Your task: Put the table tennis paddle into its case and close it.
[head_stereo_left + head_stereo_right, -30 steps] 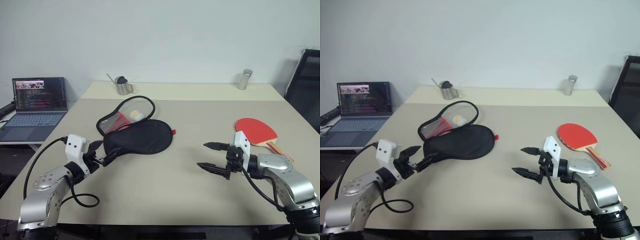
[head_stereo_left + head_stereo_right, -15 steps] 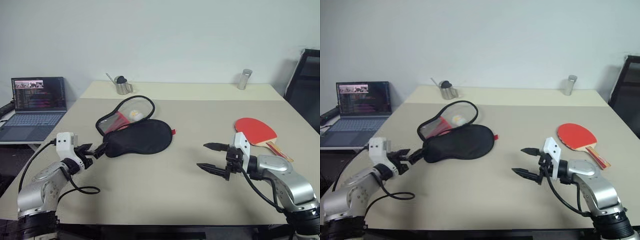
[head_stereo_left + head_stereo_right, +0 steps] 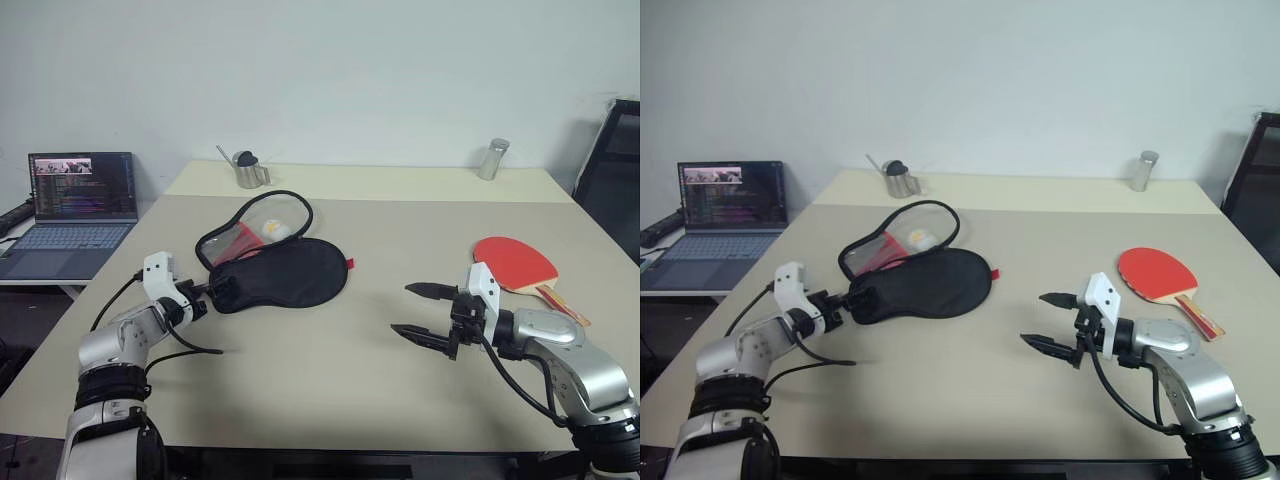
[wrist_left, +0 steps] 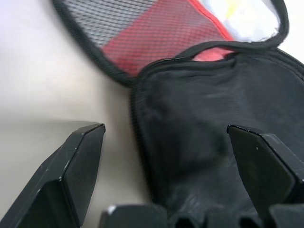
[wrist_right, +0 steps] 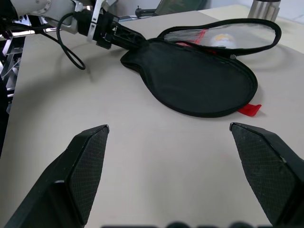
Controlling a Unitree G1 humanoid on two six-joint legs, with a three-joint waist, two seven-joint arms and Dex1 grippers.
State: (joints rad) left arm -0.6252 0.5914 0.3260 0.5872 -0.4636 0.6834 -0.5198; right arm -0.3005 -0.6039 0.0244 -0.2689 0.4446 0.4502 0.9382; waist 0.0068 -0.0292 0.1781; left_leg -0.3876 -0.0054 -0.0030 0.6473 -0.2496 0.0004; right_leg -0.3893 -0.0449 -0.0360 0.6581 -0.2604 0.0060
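1. The left gripper (image 3: 207, 291) sits at the narrow handle end of the case (image 3: 285, 273), its fingers (image 4: 76, 166) spread wide with the black fabric lying between them; they hold nothing.
2. Beyond those fingertips the case lies unzipped on the table (image 3: 330, 380): the black half is nearest, and the red mesh-lined flap (image 3: 252, 228) is folded away behind it (a pale round item shows inside the flap).
3. The right gripper (image 3: 418, 311) hovers above bare tabletop, its fingers (image 5: 88, 161) fully apart and empty, pointing across toward the case, which lies well apart from them.
4. The table tennis paddle (image 3: 518, 264) rests flat, red face up, behind and outboard of the right gripper, near the wrist rather than the fingertips, wooden handle toward the table's right edge.
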